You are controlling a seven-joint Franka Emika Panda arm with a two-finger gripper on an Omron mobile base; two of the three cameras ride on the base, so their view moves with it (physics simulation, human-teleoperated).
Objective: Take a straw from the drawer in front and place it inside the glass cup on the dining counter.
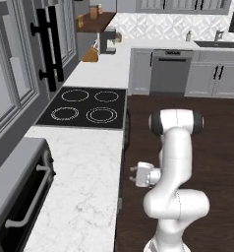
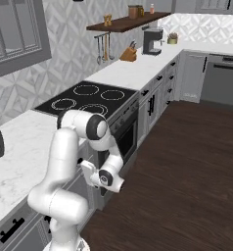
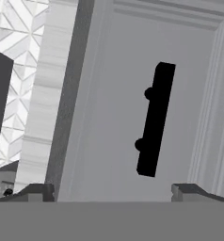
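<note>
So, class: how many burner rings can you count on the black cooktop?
4, in two rows on the cooktop: far left, far right, near left, near right. None looks hidden.

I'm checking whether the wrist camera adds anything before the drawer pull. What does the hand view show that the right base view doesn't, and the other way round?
Hand view: a close look at the shut drawer, its grey front panel and black handle framed between the wide-spread finger tips of the open gripper.
Right base view: the arm bent low toward the cabinets, the black cooktop, the coffee machine, the knife block, the wooden shelf and the dark wood floor.
Shared: the white marble worktop and the patterned wall tiles.
</note>
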